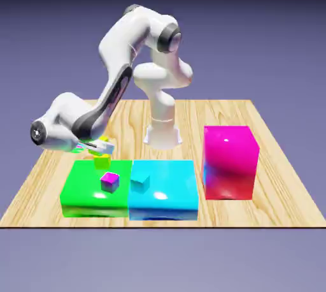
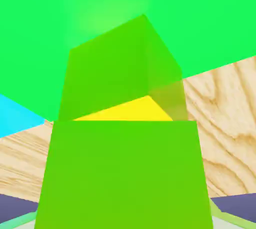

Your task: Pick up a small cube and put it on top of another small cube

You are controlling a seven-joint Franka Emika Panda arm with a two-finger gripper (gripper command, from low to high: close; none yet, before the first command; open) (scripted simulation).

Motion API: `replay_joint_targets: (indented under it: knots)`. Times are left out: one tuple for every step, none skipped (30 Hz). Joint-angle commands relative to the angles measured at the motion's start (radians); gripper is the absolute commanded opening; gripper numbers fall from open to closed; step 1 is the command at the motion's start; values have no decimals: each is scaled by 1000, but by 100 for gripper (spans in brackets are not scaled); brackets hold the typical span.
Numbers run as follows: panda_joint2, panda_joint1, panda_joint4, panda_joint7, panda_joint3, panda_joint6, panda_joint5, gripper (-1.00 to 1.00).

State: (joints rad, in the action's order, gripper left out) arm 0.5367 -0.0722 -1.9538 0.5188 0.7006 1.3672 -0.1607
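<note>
1 claw (image 1: 102,147) is grasping 1 smooth, plain yellow cube (image 2: 125,173), holding it just above 1 matching cube (image 1: 102,162). 2 glossy slabs, green (image 1: 95,185) and cyan (image 1: 169,185), and 1 magenta block (image 1: 230,160) are resting on wood-grained planking (image 1: 184,211).

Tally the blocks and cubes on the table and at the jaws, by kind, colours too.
Big blocks: 3 (green block, light-blue block, pink block)
Small cubes: 4 (lower yellow cube, upper yellow cube, purple cube, teal cube)
Total: 7
</note>
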Motion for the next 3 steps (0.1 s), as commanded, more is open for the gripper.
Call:
replay_joint_targets:
  knots:
    - [0, 0, 0, 0, 0, 0, 0, 100]
    - [7, 7, 36, -2, 0, -29, 1, 100]
    - [14, 15, 72, -4, 0, -58, 1, 100]
